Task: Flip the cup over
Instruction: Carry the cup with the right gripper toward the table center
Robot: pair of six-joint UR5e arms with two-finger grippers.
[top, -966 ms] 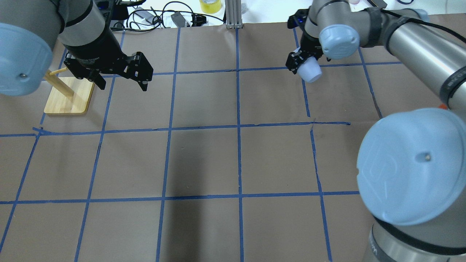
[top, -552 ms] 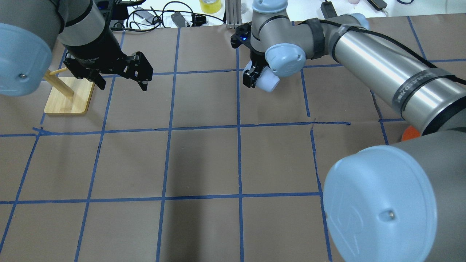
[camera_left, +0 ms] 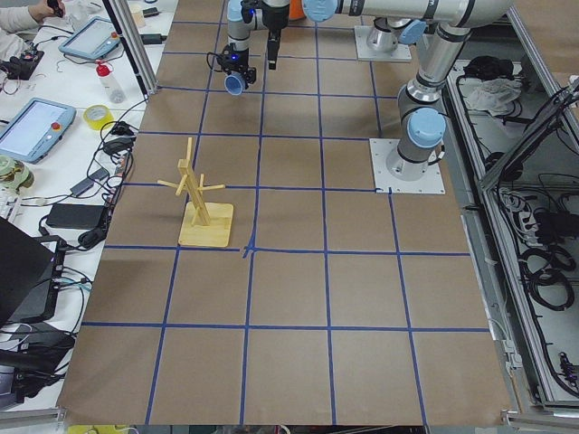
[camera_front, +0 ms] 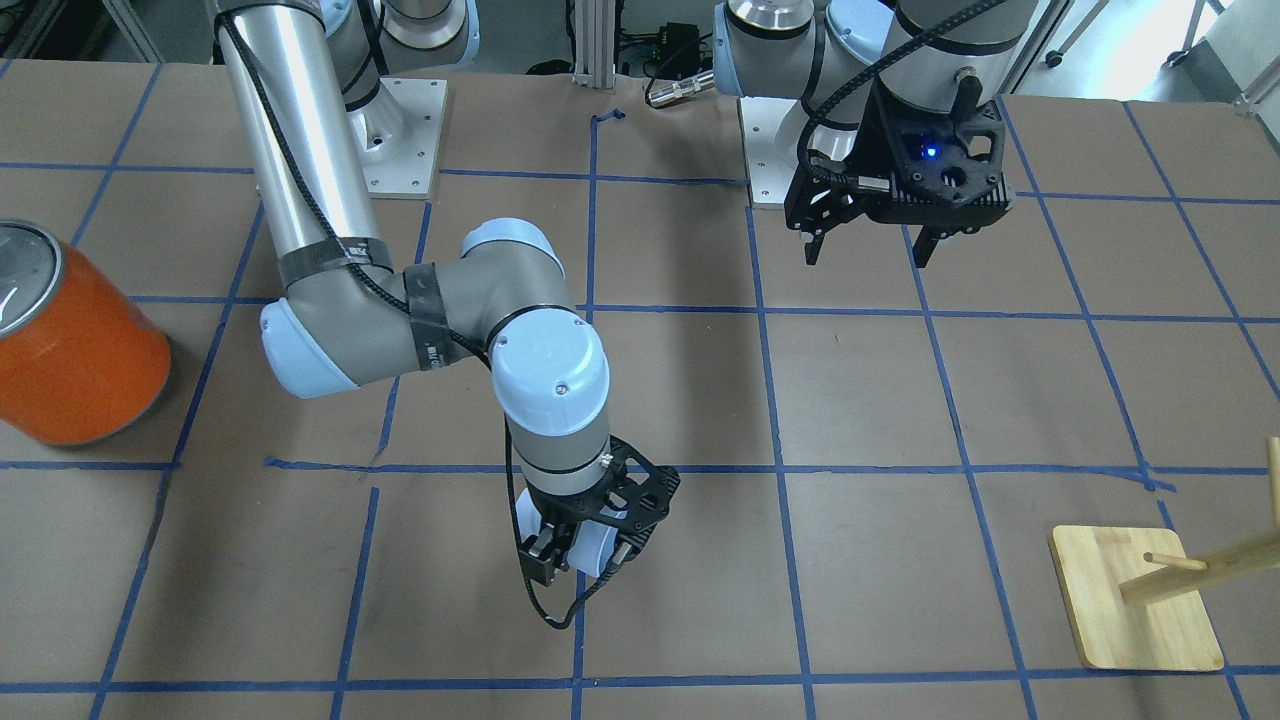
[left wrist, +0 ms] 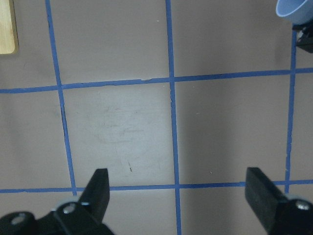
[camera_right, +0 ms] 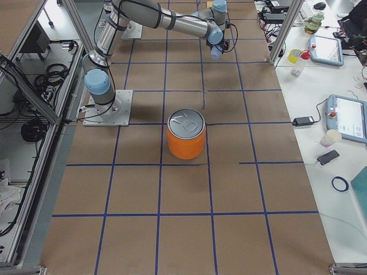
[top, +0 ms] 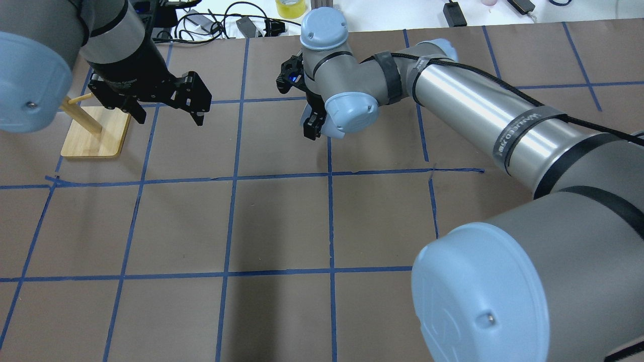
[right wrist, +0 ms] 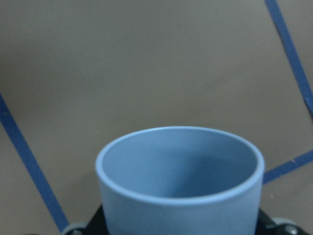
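Note:
The pale light-blue cup (right wrist: 178,186) is held in my right gripper (camera_front: 582,558), above the brown table near the centre line at the far side. Its open mouth faces the right wrist camera. It also shows in the front view (camera_front: 590,545), in the left wrist view's top right corner (left wrist: 295,9), and small in both side views (camera_left: 235,84) (camera_right: 215,53). In the overhead view the wrist joint hides most of it (top: 322,132). My left gripper (top: 169,119) is open and empty, hanging above the table (left wrist: 178,191) (camera_front: 866,258), well apart from the cup.
A large orange can (camera_front: 75,350) (camera_right: 186,134) stands on my right side. A wooden peg stand (top: 95,133) (camera_front: 1135,610) sits at the far left. Cables (top: 226,22) and a yellow tape roll (top: 291,7) lie beyond the table's far edge.
My right arm has swung left across the far side of the table, carrying the cup from the right to the centre line. The left arm has not moved.

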